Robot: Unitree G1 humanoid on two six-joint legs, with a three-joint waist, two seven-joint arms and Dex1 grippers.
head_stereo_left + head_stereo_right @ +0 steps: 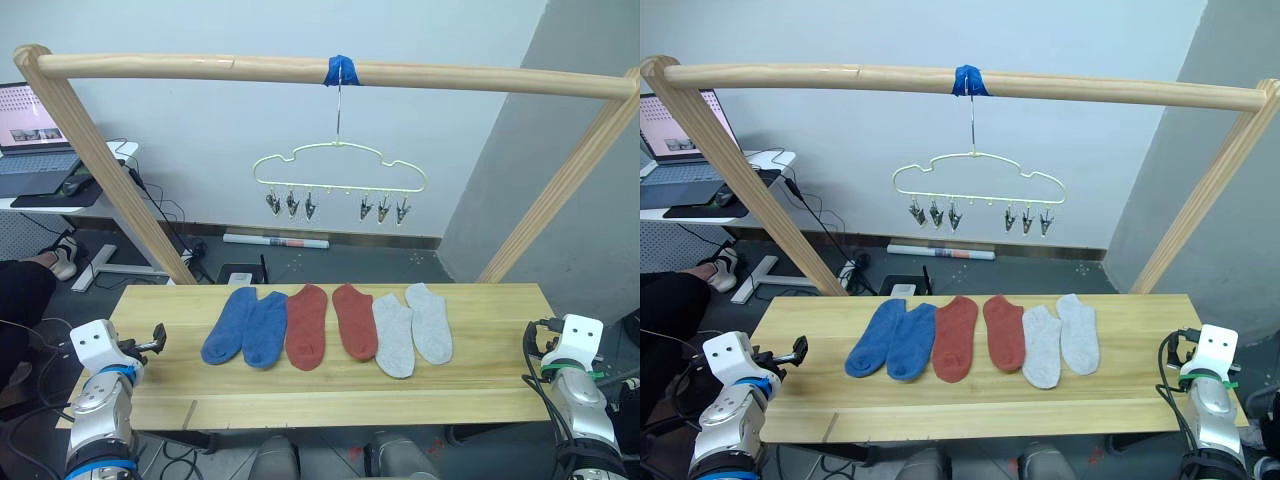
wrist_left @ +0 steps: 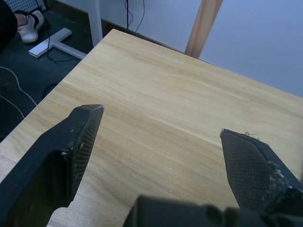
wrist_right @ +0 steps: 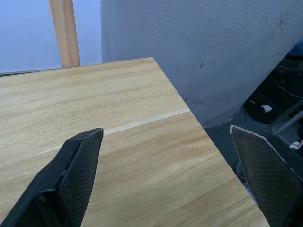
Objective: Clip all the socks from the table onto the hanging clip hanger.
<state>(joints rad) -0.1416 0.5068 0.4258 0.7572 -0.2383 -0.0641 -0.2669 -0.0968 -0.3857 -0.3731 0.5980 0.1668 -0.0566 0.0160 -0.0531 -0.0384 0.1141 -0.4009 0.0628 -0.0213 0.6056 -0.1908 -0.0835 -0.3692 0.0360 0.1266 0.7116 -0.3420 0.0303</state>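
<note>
Left eye view: six short knit socks (image 1: 330, 325), blue, rust-red, grey pairs, in row mid light wooden plank table (image 1: 330, 395). Pale yellow-green wire clip hanger (image 1: 338, 175) hung above, clips bare. Left gripper (image 2: 161, 137) & right gripper (image 3: 165, 135) spread wide, empty, over table ends, well apart from socks.

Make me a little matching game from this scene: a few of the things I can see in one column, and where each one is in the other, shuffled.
Things:
1. blue socks
2. light grey socks
3. clip hanger
4. left claw

Places:
A. hanging from the wooden pole
B. table's left end, open, holding nothing
C. rightmost pair in the row
D. leftmost pair in the row

Pairs: 1-D, 2-C, 3-A, 4-B
</note>
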